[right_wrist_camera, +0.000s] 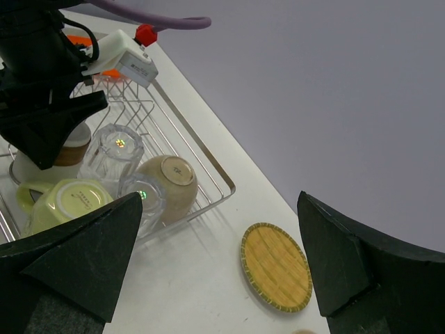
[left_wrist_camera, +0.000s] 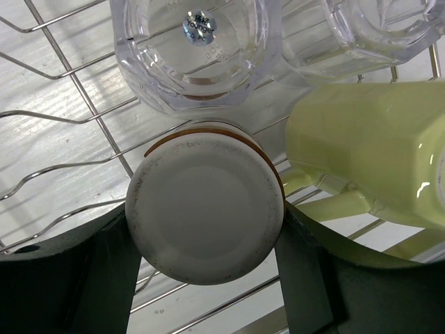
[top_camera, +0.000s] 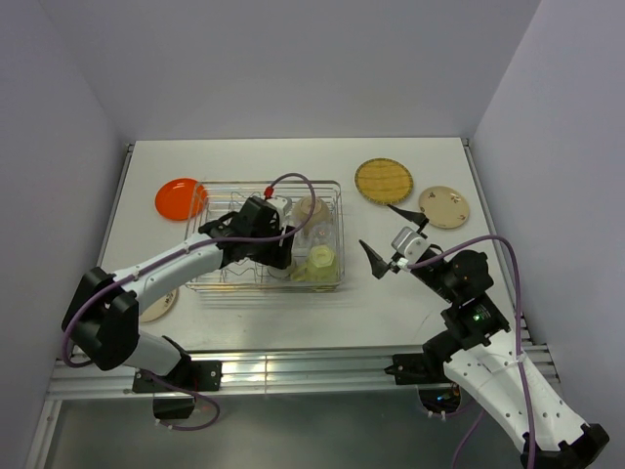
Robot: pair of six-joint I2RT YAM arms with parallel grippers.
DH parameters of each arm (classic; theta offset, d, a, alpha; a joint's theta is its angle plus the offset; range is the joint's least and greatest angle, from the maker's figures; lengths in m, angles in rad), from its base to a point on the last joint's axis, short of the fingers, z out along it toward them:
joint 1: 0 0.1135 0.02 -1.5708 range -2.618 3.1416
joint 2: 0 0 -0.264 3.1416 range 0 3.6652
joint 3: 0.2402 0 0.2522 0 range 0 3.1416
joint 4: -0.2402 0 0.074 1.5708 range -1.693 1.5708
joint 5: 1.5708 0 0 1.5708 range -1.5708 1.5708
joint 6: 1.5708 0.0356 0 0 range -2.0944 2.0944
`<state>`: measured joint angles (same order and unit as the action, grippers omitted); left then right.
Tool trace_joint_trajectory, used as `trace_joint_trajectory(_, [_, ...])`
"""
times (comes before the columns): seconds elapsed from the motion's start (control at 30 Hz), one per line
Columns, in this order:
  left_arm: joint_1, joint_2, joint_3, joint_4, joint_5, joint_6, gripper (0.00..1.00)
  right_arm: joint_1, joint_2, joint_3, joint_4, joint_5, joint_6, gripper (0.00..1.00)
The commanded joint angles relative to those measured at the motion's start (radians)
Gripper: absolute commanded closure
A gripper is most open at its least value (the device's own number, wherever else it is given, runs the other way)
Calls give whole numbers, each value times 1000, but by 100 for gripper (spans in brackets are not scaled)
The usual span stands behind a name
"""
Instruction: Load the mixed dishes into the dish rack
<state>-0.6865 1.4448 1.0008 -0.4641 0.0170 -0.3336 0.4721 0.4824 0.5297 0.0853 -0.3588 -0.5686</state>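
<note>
Inside the large silver wire dish rack (top_camera: 339, 210), at the middle of the white bench (top_camera: 293, 161), my left jaws are clamped on a cream-white cup with a brown band (left_wrist_camera: 205, 202). One dark finger (left_wrist_camera: 104, 278) is pressed to each side of it. The cup is upside down over the rack's wire floor, its flat base turned toward my left wrist camera.

Just beyond it stands an upturned clear plastic cup (left_wrist_camera: 191, 49), with a second clear cup (left_wrist_camera: 361, 28) alongside. A pale green mug (left_wrist_camera: 368, 153) lies on its side just right of the banded cup, its handle low against the wires. A beige bowl (right_wrist_camera: 170, 184) sits tipped at the rack's far right corner, right beside the second clear cup, its foot facing up and outward.

My right jaws hang wide apart, holding nothing, above the bench to the right of the rack and clear of its rim.

Four plates lie flat on the bench outside the rack. A round yellow woven-pattern plate (top_camera: 384, 180) is off the far right corner. A round tan plate (top_camera: 444, 206) lies just beside it, toward the right edge. A bright orange plate (top_camera: 181, 198) sits at the rack's far left corner; I cannot tell whether it touches the wire. A pale cream plate (top_camera: 161, 305) lies near the left front, partly covered by my left arm (top_camera: 166, 264).
</note>
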Motion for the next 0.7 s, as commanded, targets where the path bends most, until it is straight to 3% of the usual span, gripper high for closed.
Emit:
trace_joint_trajectory(0.0, [-18, -11, 5, 59, -11, 4, 61, -9, -4, -10, 16, 4, 18, 0])
trace_joint_trajectory(0.03, [-22, -12, 5, 59, -12, 2, 55, -10, -5, -10, 18, 3, 18, 0])
trace_joint_trajectory(0.23, [-33, -27, -1, 47, -12, -4, 38, -10, -4, -17, 24, 3, 19, 0])
trace_joint_trajectory(0.4, [-39, -26, -4, 36, -11, -5, 31, -13, -4, -20, 28, 3, 18, 0])
trace_joint_trajectory(0.53, [-47, -29, 2, 25, -11, -4, 19, -13, -2, -25, 30, 1, 19, 0])
trace_joint_trajectory(0.67, [-51, -29, 12, 13, -11, -2, 16, -15, -5, -30, 31, 1, 19, 0])
